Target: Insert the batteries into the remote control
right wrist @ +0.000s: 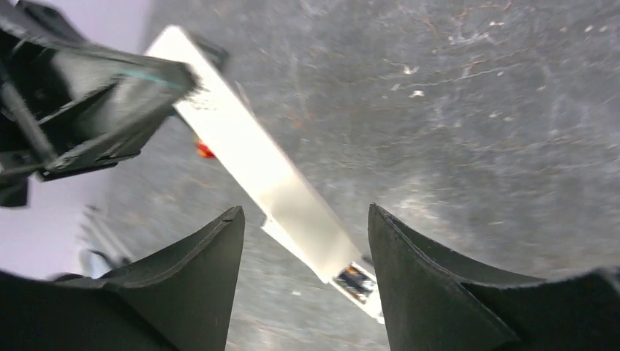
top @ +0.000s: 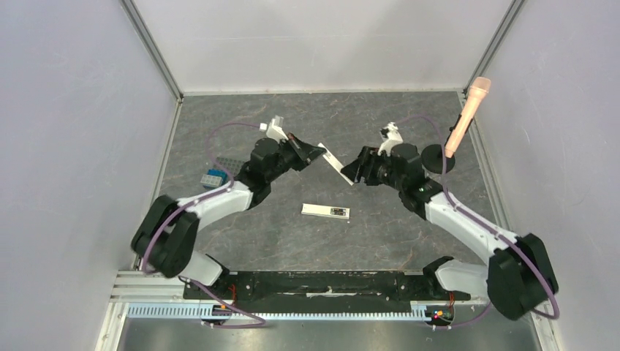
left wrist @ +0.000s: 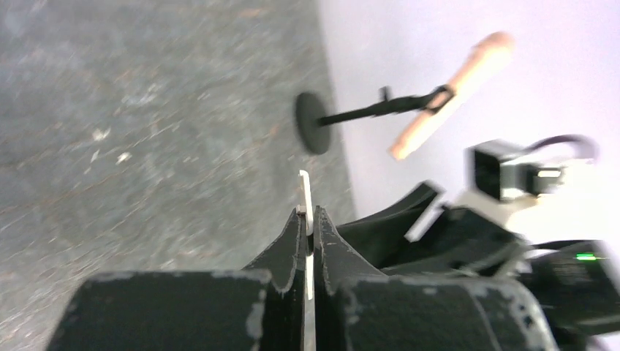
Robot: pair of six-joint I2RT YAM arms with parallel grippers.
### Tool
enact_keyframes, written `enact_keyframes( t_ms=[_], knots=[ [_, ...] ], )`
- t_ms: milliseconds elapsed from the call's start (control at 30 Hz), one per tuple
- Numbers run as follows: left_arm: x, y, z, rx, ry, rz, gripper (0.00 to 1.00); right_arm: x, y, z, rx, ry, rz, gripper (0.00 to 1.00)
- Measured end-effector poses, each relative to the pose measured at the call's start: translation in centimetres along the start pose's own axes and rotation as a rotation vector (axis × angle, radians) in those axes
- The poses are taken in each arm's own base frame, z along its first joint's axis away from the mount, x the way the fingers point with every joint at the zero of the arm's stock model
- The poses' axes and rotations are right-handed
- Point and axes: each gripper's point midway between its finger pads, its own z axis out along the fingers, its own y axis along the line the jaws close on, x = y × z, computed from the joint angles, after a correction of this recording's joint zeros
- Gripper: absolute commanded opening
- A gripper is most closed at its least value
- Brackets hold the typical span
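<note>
Left gripper [top: 311, 152] is clamped on one end of the remote control's long white battery cover, holding it off the surface [top: 285, 241]. The left wrist view shows the bar edge-on, pinched between jaws that are nearly closed. Its long axis runs from that gripper straight toward the right gripper [top: 357, 168], whose jaws stand wide apart and grip nothing. In the right wrist view those jaws sit on either side of the bar's free end without touching it. The right arm is therefore the one placed for the next move, probably closing on that end or working at it.

Behind the free end a small dark recess [right wrist: 356, 281] in the remote control on the table shows something orange inside (battery or contact, I cannot tell). No loose batteries can be made out. The remote control itself [top: 326, 211] lies flat on the surface just nearside of the held cover.
</note>
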Motion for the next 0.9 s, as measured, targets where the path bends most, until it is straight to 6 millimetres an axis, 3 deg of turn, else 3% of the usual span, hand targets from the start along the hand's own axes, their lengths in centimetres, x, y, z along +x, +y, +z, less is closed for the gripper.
enact_keyframes(
  t_ms=[133, 333, 467, 700, 900],
  knots=[
    [-3.2, -5.1, -3.2, 0.087, -0.111, 0.020, 0.02, -1.0, 1.6, -1.8, -0.077, -0.145, 0.244, 0.66],
    [-5.3, -9.5, -7.2, 0.163, -0.215, -0.030, 0.02, -4.4, 4.9, -4.6, -0.269, -0.318, 0.465, 0.65],
    [-5.7, -10.9, -8.7, 0.191, -0.248, -0.066, 0.02, -5.8, 6.5, -6.0, -0.395, -0.376, 0.565, 0.59],
    [-6.2, -11.9, -9.7, 0.212, -0.281, -0.093, 0.02, -7.6, 10.5, -8.0, -0.631, -0.380, 0.645, 0.40],
    [-6.1, -12.3, -9.9, 0.231, -0.284, -0.100, 0.02, -7.7, 11.5, -8.2, -0.701, -0.350, 0.687, 0.30]
  ],
)
